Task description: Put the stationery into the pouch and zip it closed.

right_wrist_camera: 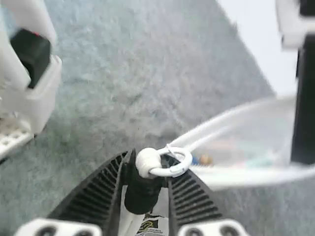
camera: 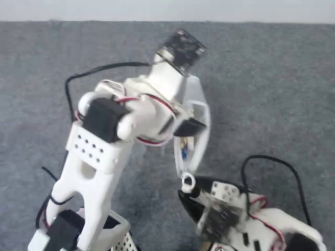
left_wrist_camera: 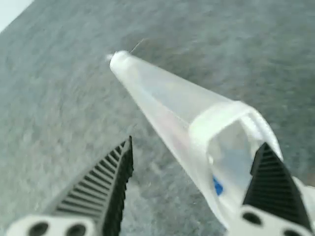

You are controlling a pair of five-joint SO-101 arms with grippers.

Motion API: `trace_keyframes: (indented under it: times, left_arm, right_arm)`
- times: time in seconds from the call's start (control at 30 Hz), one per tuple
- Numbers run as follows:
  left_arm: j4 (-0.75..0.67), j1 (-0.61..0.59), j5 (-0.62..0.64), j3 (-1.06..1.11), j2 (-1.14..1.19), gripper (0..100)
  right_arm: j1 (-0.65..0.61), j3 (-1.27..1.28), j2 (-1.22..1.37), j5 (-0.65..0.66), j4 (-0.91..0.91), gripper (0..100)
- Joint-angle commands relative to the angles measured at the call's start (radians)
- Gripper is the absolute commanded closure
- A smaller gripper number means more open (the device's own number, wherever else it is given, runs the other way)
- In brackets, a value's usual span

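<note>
A translucent white pouch (camera: 198,137) is held up above the grey carpet with stationery inside; a blue piece (left_wrist_camera: 217,187) shows through its wall. My left gripper (camera: 188,128) is over the pouch's far end. In the left wrist view the left gripper (left_wrist_camera: 197,145) is open, and the pouch (left_wrist_camera: 167,98) runs between its fingers, close to one finger (left_wrist_camera: 270,182). My right gripper (right_wrist_camera: 147,164) is shut on the zipper pull, whose white ring (right_wrist_camera: 170,162) sticks out above the fingertips. From there the pouch (right_wrist_camera: 246,147) stretches away. The ring (camera: 187,182) sits at the pouch's near end.
Grey carpet (camera: 272,78) covers the whole table, with open room at the back and right. The left arm's white body (camera: 104,151) spans the left half, and its base (right_wrist_camera: 29,93) stands at the near left. Black cables (camera: 272,162) loop near both arms.
</note>
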Motion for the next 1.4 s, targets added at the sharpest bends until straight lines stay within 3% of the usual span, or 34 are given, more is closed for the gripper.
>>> trace_keyframes:
  times: [0.0, 0.33, 0.57, 0.7, 0.97, 1.17, 1.37]
  left_arm:
    - [-0.032, 0.118, -0.006, -0.051, 0.0, 64]
    - [0.075, 0.184, -0.003, -0.153, -0.069, 64]
    - [0.075, 0.097, -0.037, -0.099, -0.222, 64]
    - [0.075, 0.041, -0.132, 0.019, -0.311, 64]
    - [0.071, 0.048, -0.262, 0.231, -0.503, 64]
    - [0.063, 0.215, -0.258, 0.381, -0.56, 64]
    - [-0.126, 0.295, -0.163, 0.552, -0.603, 64]
  right_arm:
    - [-0.021, -0.014, -0.099, -0.012, 0.008, 99.4]
    - [-0.002, -0.014, -0.091, -0.014, -0.005, 99.3]
    - [0.002, -0.074, -0.091, -0.101, -0.002, 99.3]
    - [0.094, -0.198, -0.091, -0.12, 0.053, 99.3]
    - [0.274, -0.253, -0.09, -0.118, 0.097, 99.3]
    - [0.355, -0.255, -0.09, -0.12, 0.091, 99.3]
    - [0.36, -0.255, -0.09, -0.126, 0.096, 99.3]
